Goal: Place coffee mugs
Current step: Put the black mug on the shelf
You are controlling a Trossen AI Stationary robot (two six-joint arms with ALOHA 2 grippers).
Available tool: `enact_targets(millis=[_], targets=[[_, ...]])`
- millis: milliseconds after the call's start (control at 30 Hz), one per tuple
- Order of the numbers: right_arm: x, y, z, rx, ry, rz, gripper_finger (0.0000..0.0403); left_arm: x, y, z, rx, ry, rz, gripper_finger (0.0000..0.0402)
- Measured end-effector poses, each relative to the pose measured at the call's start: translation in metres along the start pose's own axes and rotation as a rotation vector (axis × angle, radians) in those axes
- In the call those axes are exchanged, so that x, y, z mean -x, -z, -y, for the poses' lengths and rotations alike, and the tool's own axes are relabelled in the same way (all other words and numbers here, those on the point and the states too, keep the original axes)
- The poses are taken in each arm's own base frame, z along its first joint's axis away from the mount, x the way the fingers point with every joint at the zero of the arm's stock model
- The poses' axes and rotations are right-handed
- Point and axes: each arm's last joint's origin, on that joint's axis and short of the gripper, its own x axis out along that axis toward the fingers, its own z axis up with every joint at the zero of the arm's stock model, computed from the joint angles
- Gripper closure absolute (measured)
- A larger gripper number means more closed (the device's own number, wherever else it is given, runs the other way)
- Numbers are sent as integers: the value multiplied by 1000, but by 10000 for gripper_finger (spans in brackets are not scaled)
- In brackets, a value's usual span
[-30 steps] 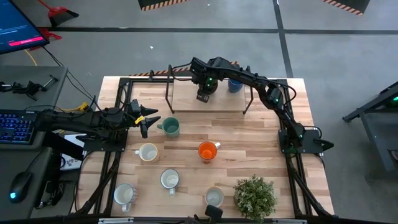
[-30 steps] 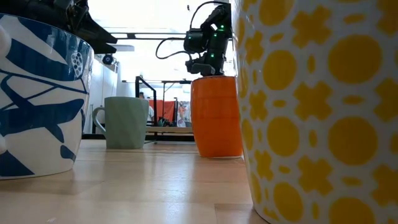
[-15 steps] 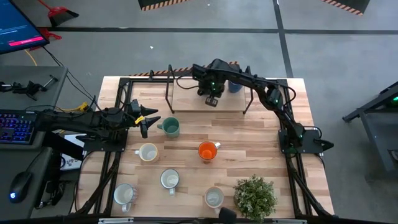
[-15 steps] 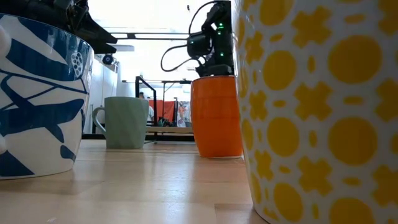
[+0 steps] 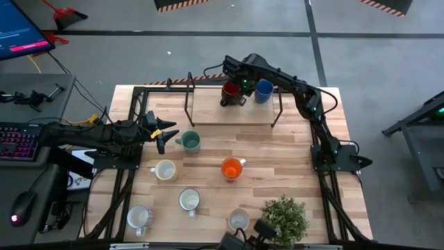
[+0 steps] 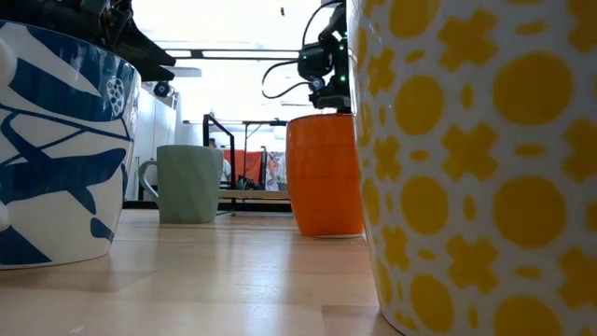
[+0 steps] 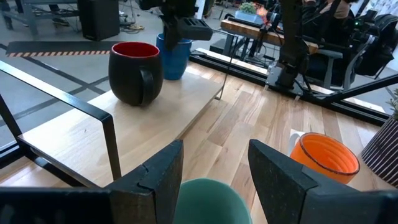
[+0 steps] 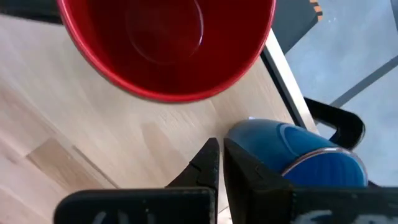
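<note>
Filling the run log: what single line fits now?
right gripper: shut, over shelf | dark red ceramic mug, blue mug: shelved | left gripper: open by teal mug

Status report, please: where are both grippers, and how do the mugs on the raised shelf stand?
Right gripper shut, empty, over the shelf between red mug and blue mug. Left gripper open beside teal mug, holding nothing. Nothing obstructing.

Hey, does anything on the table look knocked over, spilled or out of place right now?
Nothing stands out. The red mug and blue mug stand upright on the shelf; the teal mug, orange mug and four pale mugs on the table are upright too, with no spill visible.
</note>
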Motion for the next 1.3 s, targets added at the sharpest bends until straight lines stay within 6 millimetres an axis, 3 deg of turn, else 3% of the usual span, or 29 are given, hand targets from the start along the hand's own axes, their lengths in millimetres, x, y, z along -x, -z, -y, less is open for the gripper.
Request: enact_targets(millis=[933,1300], targets=[[0,-12,1,-82,-15,118,403,0,0,0,0,0,0,229],[3,-15,-10,-53,-63,154,403,0,0,0,0,0,0,229]])
